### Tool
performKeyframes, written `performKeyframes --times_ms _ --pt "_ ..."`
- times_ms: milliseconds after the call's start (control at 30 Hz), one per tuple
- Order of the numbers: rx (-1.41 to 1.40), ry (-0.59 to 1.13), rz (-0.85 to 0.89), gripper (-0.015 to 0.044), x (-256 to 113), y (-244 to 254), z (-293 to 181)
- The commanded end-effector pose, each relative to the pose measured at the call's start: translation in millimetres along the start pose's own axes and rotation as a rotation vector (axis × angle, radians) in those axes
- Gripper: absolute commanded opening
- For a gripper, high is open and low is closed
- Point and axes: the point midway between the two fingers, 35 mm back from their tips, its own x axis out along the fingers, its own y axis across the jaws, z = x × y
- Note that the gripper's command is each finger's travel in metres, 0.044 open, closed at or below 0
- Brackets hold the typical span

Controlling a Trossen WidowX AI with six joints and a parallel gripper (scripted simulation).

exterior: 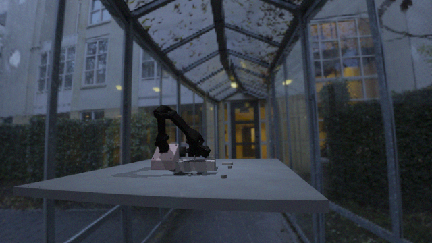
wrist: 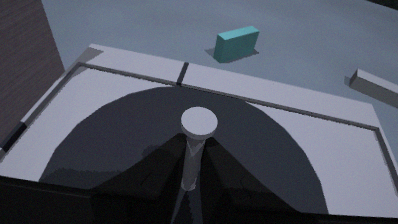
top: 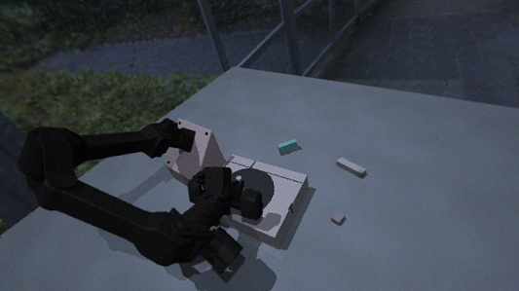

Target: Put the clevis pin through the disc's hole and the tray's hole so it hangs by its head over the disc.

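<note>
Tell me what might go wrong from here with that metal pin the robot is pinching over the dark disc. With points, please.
The jaws grip the pin [wrist: 192, 162] [top: 239, 178] below its head, over the disc [wrist: 115, 125] [top: 264, 184]. Its tip could miss the small hole, which I cannot make out, and scrape or push the disc.

The disc lies loose-looking inside the tray's rim [wrist: 300, 111] [top: 272, 166]; if nudged, its hole might no longer line up with the tray's.

Opening too early could let the pin topple.
</note>
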Motion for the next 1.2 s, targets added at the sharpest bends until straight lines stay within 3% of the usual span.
performKeyframes --times_ms 0,1167 --pt "-0.003 0.002 0.004 0.0000 0.7 2.7 -0.5" --pt "-0.003 0.002 0.005 0.0000 2.1 14.9 0.0"
